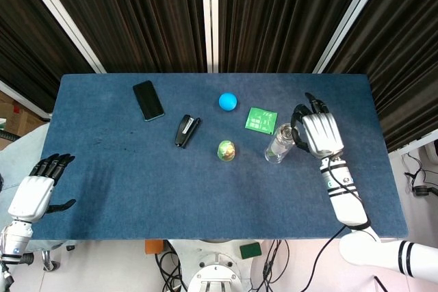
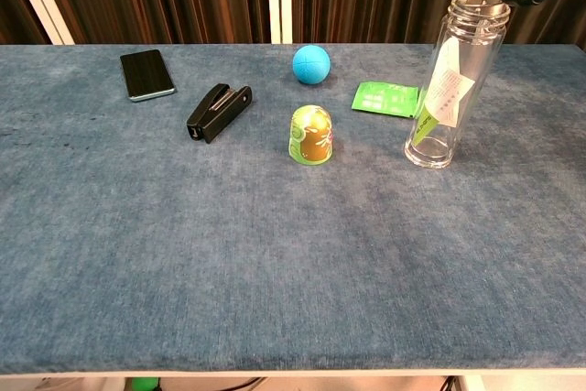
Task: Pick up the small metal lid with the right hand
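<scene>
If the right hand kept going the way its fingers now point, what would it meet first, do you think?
Most likely the small metal lid on the clear bottle: the right hand already sits at the bottle's mouth, though the pictures do not settle contact.

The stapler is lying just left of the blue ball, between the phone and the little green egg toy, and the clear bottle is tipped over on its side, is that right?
Not quite. The clear bottle stands upright, its mouth at the top; the chest view shows this plainly. The rest holds: the stapler lies left of the blue ball, between the phone and the green egg toy.
</scene>
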You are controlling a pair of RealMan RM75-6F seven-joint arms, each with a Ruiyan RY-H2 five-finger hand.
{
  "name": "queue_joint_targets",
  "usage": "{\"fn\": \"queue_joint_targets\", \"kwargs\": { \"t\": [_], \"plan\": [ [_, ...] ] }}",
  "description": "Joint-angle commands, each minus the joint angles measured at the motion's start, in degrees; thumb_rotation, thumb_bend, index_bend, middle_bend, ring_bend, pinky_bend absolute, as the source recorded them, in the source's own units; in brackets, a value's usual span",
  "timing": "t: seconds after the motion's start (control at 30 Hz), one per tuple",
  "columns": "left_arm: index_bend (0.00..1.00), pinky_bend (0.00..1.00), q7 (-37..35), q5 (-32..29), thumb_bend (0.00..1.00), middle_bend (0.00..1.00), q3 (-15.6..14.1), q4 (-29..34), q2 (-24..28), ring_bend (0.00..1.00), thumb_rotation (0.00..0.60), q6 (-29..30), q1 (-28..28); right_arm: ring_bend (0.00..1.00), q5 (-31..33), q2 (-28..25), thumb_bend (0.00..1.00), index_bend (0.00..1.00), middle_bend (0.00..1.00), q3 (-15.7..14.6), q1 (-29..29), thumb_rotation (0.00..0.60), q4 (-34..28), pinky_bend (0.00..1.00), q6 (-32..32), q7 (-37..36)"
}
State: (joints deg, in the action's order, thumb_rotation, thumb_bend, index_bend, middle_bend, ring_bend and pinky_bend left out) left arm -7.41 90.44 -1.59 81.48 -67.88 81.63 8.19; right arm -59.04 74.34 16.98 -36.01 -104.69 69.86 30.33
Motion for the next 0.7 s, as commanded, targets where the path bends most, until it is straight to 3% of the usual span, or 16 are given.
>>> {"fn": "queue_joint_targets", "kwargs": {
  "t": [0.03, 0.5, 0.57, 0.63, 0.7],
  "plan": [
    [0.11, 0.14, 0.0, -0.1, 0.00, 0.10, 0.0, -0.1, 0.0, 0.06, 0.600, 0.0, 0.0, 0.07, -0.5, 0.0, 0.51, 0.70, 0.32, -0.3, 0.0, 0.600, 0.3, 0.19, 0.1, -0.5],
    [0.11, 0.14, -0.2, -0.1, 0.00, 0.10, -0.1, -0.4, -0.3, 0.06, 0.600, -0.3, 0.1, 0.07, -5.0, 0.1, 0.50, 0.69, 0.31, -1.9, 0.6, 0.600, 3.1, 0.19, 0.4, -4.8],
    [0.11, 0.14, -0.2, -0.2, 0.00, 0.10, -0.1, -0.4, -0.3, 0.06, 0.600, -0.4, 0.1, 0.06, -5.1, -0.1, 0.48, 0.64, 0.29, -2.1, 0.6, 0.600, 3.2, 0.19, 0.0, -5.0],
    [0.11, 0.14, -0.1, -0.2, 0.00, 0.10, -0.1, -0.4, -0.3, 0.06, 0.600, -0.5, 0.1, 0.04, -5.0, -0.5, 0.45, 0.52, 0.25, -2.4, 0.6, 0.600, 3.1, 0.18, -0.7, -5.3],
    [0.11, 0.14, -0.1, -0.2, 0.00, 0.10, -0.1, -0.4, -0.3, 0.06, 0.600, -0.5, 0.1, 0.01, -4.8, -1.2, 0.40, 0.29, 0.17, -2.8, 0.5, 0.600, 2.9, 0.13, -1.8, -5.5]
  ]
}}
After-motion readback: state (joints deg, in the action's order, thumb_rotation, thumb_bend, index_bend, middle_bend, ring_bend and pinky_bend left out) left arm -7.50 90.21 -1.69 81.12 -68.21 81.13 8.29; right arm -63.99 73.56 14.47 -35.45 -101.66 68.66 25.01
